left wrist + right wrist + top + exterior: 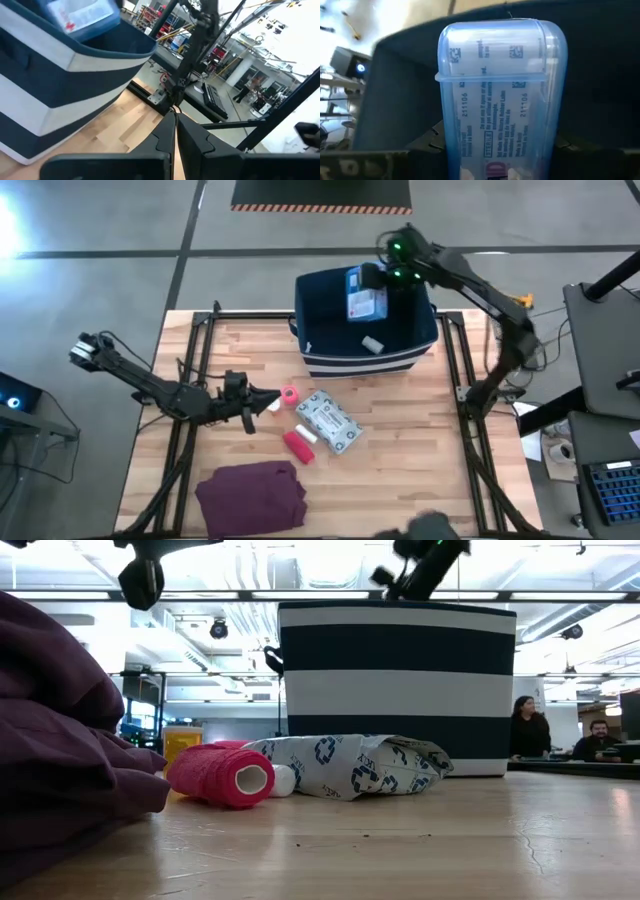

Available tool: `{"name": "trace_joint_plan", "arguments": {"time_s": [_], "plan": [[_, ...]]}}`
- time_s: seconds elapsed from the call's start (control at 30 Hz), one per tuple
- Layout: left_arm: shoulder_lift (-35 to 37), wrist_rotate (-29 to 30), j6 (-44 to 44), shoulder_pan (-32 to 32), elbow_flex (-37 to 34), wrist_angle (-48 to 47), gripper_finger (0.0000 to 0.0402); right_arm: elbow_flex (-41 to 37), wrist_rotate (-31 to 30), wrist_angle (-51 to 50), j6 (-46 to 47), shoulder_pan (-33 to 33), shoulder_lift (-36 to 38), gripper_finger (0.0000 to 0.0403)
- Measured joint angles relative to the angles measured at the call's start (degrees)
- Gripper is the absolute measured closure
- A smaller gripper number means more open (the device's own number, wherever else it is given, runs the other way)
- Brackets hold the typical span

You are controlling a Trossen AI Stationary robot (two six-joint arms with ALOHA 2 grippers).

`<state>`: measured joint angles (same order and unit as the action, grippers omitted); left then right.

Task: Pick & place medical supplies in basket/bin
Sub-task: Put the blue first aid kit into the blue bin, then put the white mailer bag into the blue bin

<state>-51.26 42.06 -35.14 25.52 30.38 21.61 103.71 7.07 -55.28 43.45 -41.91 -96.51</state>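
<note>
The navy bin with white stripes (pixel 405 330) stands at the table's far middle. My right gripper (pixel 372 278) hangs over it, shut on the blue first-aid pouch (pixel 365 302), which also shows above the bin's rim (pixel 80 15). A small pale item (pixel 373 344) lies on the bin's floor. On the table in front of the bin lie the pink tape roll (pixel 290 394), the grey-white printed packet (pixel 328 423), a small white roll (pixel 305 432) and the red roll (pixel 298 445). My left gripper (pixel 268 402) is shut, just left of the pink roll, touching nothing. My right gripper pinches the blue first-aid pouch between its two fingers, one on each long side near the pouch's end (pixel 495 160). The fingers (pixel 422 145) come slanting down from the table's far side and lie along the pouch. It juts out past them, lifted clear at the height of the bin's rim.
A folded maroon cloth (pixel 250 492) lies at the table's near edge, left of the middle. Black frame rails (pixel 195 350) run along the table's left and right sides. Bare wood shows right of the packet (pixel 420 440). People sit in the room behind the table (pixel 527 725).
</note>
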Motion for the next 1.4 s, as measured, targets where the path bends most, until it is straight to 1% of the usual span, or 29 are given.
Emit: {"name": "trace_joint_plan", "arguments": {"time_s": [0.1,0.27,0.3,0.37,0.43,0.6,0.7,0.8,0.9,1.07,1.13,1.2,1.3,1.4], "plan": [[0.8,0.0,0.9,0.0,-0.6,0.0,0.0401,5.0,5.3,-2.0,-0.2,-0.6,-6.4,0.0249],[1.2,-0.1,1.0,0.0,-1.6,0.0,0.0401,14.4,14.7,-0.6,0.5,-0.4,-15.7,0.0247],[1.2,-0.1,1.0,0.0,-1.7,0.0,0.0401,16.4,16.1,-0.6,1.3,-0.4,-17.3,0.0245],[1.1,-0.1,1.0,0.0,-1.9,0.0,0.0401,19.5,16.6,-1.9,1.7,-0.5,-19.9,0.0239],[1.0,-0.1,1.0,0.0,-1.9,0.0,0.0401,22.1,15.1,-4.6,1.5,-0.5,-22.1,0.0227],[1.0,-0.1,2.6,0.0,-1.7,-0.3,0.0401,26.6,7.3,-14.9,-3.1,-0.2,-25.0,0.0183],[1.1,-0.1,3.6,0.0,-1.7,-0.4,0.0401,27.4,4.5,-19.4,-3.9,0.1,-25.1,0.0156],[1.1,-0.1,3.6,-0.1,-1.7,-0.4,0.0401,27.4,2.4,-21.0,-4.0,0.5,-24.0,0.0135],[1.1,-0.1,3.6,-0.1,-1.7,-0.4,0.0401,27.4,2.4,-21.1,-4.0,0.9,-21.9,0.0122],[1.1,-0.1,3.6,-0.2,-1.7,-0.4,0.0401,27.3,1.0,-22.2,-6.1,1.7,-17.3,0.0113],[1.1,-0.1,3.6,-0.2,-1.7,-0.4,0.0401,27.3,-1.9,-24.2,-7.5,2.9,-14.8,0.0114],[1.1,-0.1,3.6,-0.2,-1.7,-0.5,0.0401,27.3,-6.1,-27.5,-9.9,4.7,-12.3,0.0116],[1.1,-0.1,3.6,-0.2,-1.7,-1.6,0.0401,26.7,-12.2,-32.0,-13.4,9.6,-8.7,0.0121],[1.0,-0.1,3.6,-0.6,-1.7,-1.7,0.0401,25.2,-15.2,-34.6,-13.8,17.0,-5.3,0.0140]]}}
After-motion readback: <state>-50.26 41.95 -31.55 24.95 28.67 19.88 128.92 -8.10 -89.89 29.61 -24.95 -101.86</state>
